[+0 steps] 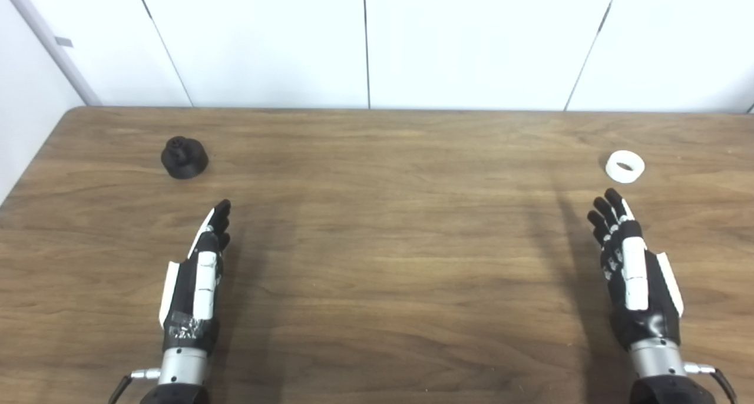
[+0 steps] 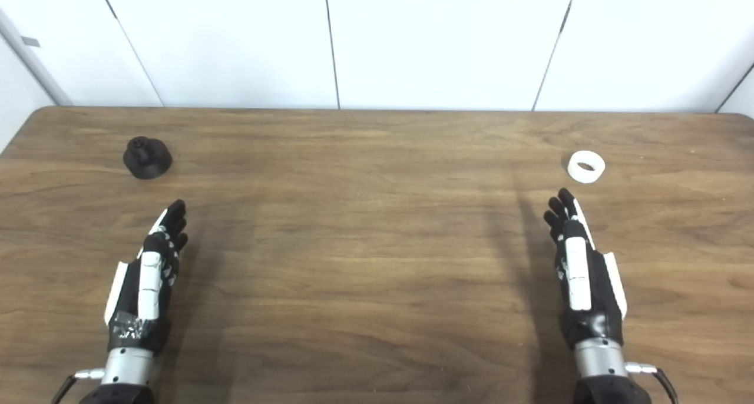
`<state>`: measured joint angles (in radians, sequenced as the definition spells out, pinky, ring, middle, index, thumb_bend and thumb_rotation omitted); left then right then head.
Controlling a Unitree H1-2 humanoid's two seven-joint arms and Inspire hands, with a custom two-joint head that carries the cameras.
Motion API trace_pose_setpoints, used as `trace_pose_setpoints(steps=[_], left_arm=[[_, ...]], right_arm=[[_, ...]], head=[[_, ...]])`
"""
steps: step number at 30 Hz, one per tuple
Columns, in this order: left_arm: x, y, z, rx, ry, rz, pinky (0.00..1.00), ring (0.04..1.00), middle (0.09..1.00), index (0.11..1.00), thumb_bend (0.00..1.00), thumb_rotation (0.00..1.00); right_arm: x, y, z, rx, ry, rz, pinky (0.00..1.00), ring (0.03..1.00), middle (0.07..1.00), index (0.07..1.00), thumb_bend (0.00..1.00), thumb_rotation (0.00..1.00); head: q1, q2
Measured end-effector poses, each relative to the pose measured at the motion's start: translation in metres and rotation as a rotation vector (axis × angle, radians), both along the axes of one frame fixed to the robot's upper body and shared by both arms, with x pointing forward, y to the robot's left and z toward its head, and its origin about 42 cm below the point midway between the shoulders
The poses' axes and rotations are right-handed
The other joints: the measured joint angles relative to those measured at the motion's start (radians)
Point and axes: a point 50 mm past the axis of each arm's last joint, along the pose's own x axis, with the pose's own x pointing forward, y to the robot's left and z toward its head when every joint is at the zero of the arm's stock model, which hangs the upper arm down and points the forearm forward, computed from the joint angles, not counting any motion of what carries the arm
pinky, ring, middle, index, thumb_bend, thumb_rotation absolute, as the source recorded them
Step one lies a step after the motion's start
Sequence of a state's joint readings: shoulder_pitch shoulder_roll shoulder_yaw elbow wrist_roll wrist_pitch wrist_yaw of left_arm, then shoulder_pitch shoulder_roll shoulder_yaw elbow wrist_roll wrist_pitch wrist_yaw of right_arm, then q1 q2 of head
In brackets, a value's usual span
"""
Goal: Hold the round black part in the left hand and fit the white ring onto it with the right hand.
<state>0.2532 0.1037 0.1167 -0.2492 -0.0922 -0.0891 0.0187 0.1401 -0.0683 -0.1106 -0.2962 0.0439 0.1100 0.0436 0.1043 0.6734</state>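
Left robot hand (image 1: 197, 274) and right robot hand (image 1: 633, 271): both empty, fingers extended. Round black part (image 1: 184, 156) on table (image 1: 377, 245) beyond left; white ring (image 1: 625, 166) just beyond right fingertips (image 1: 607, 207), apart

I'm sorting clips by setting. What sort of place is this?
Probably a lab test bench: a bare wooden table against plain white wall panels, holding only a round black part and a white ring.

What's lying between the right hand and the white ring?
Nothing: only bare wooden table separates the right hand from the white ring, in both eye views.
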Motion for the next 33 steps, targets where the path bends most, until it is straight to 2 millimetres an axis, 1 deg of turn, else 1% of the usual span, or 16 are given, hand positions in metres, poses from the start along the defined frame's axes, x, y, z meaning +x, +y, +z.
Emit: trace_pose_setpoints(steps=[10, 20, 23, 24, 26, 30, 31, 33], left_arm=[[-0.0003, 0.0010, -0.0003, -0.017, -0.002, 0.001, 1.00, 1.000, 0.979, 0.949, 0.58, 0.95], [-0.0003, 0.0013, -0.0005, -0.014, -0.001, 0.002, 1.00, 1.000, 0.980, 0.954, 0.57, 0.97], [-0.0004, 0.0012, -0.0010, -0.014, 0.001, 0.001, 1.00, 1.000, 0.980, 0.957, 0.56, 0.97], [-0.0003, 0.0009, -0.0011, -0.013, 0.001, 0.000, 1.00, 1.000, 0.982, 0.959, 0.56, 0.97], [-0.0002, 0.0000, -0.0017, -0.011, 0.002, -0.003, 1.00, 1.000, 0.982, 0.960, 0.56, 0.97], [-0.0002, -0.0019, -0.0066, 0.000, 0.008, -0.005, 1.00, 0.995, 0.967, 0.946, 0.53, 0.94], [-0.0002, -0.0021, -0.0065, 0.003, 0.004, -0.003, 1.00, 0.990, 0.962, 0.942, 0.52, 0.92], [-0.0004, -0.0022, -0.0057, 0.008, -0.017, 0.004, 1.00, 0.977, 0.948, 0.926, 0.52, 0.89]], right_arm=[[0.0000, 0.0004, -0.0001, -0.012, 0.002, -0.002, 1.00, 0.946, 0.946, 0.954, 0.50, 1.00], [0.0000, 0.0005, -0.0001, -0.015, 0.002, -0.004, 1.00, 0.943, 0.949, 0.957, 0.50, 1.00], [-0.0001, 0.0003, -0.0002, -0.015, 0.002, -0.005, 1.00, 0.942, 0.949, 0.956, 0.50, 1.00], [-0.0001, 0.0001, -0.0002, -0.015, 0.002, -0.006, 1.00, 0.945, 0.950, 0.957, 0.50, 1.00], [-0.0001, -0.0005, -0.0013, -0.014, 0.004, -0.007, 1.00, 0.956, 0.957, 0.962, 0.49, 1.00], [0.0000, -0.0025, -0.0080, -0.006, 0.024, -0.009, 1.00, 0.967, 0.967, 0.973, 0.49, 1.00], [-0.0002, -0.0026, -0.0079, -0.006, 0.020, -0.009, 1.00, 0.967, 0.968, 0.975, 0.48, 1.00], [-0.0002, -0.0027, -0.0074, -0.006, 0.007, -0.006, 1.00, 0.972, 0.974, 0.979, 0.47, 1.00]], head=[[-0.003, 0.000], [-0.006, -0.002], [0.015, -0.017], [0.035, -0.031], [0.035, -0.031], [0.104, -0.093], [0.104, -0.094], [0.132, -0.117]])
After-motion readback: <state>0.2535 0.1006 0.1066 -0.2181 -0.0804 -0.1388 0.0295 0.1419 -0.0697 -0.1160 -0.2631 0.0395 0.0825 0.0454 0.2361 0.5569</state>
